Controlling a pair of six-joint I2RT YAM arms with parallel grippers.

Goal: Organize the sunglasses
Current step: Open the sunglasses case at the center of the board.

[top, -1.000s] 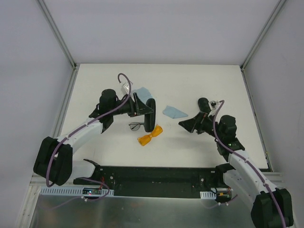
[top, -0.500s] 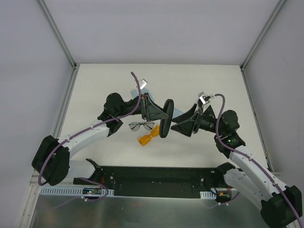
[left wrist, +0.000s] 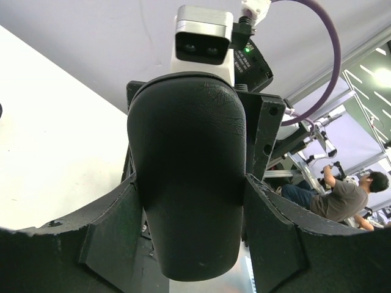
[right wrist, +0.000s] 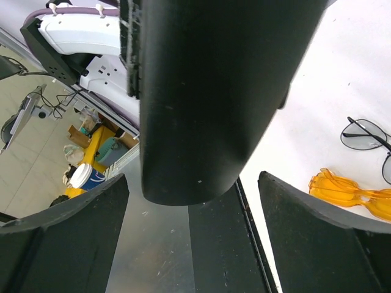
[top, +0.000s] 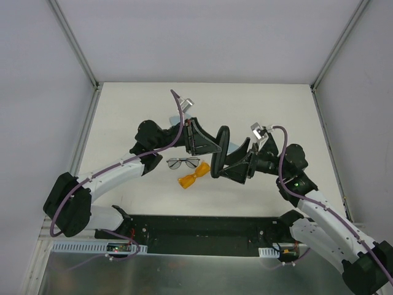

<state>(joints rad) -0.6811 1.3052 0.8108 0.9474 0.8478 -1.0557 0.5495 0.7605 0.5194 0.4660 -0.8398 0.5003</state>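
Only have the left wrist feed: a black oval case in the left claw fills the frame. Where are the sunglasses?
Observer: Both lie on the white table: the thin dark wire-framed pair and the translucent orange plastic pair, nearer the arm bases than the black oval case.
Operator: Touching each other?
Observer: No. The right wrist view shows bare table between them.
Operator: And the other arm?
Observer: It's at the case. The right claw is open, one finger on either side of the case's end, with gaps on both sides.
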